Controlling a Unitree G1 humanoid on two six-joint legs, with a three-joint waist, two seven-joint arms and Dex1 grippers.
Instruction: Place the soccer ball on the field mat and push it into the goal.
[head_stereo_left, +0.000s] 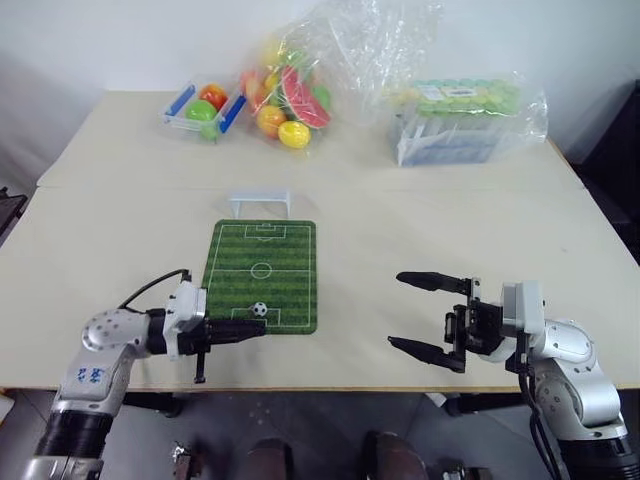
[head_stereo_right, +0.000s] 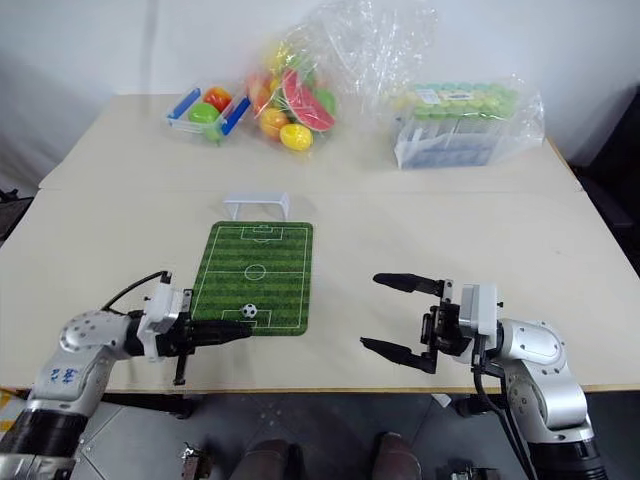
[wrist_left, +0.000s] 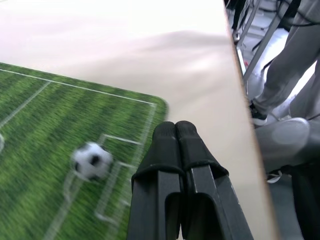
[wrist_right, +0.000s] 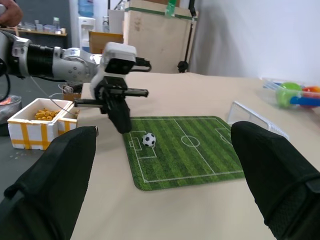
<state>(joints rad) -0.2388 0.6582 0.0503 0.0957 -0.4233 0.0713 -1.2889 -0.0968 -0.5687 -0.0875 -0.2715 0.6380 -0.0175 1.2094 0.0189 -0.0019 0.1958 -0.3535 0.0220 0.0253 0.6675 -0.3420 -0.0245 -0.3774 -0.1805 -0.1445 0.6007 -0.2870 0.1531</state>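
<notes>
Left gripper (head_stereo_left: 255, 330) closed beside soccer ball (head_stereo_left: 259, 310) on field mat (head_stereo_left: 285, 265), right gripper (head_stereo_left: 422, 315) open, goal (head_stereo_left: 259, 203) beyond.

Both head views look forward and down over the whole bench (head_stereo_left: 420, 215) from its near edge. The left wrist view sits close above the field mat (wrist_left: 45, 150) at the near edge. The right wrist view faces level across the bench, sharing that mat.

Ball (head_stereo_left: 259, 310) on mat (head_stereo_left: 285, 262) near end; goal (head_stereo_left: 259, 203) just behind mat.
</notes>
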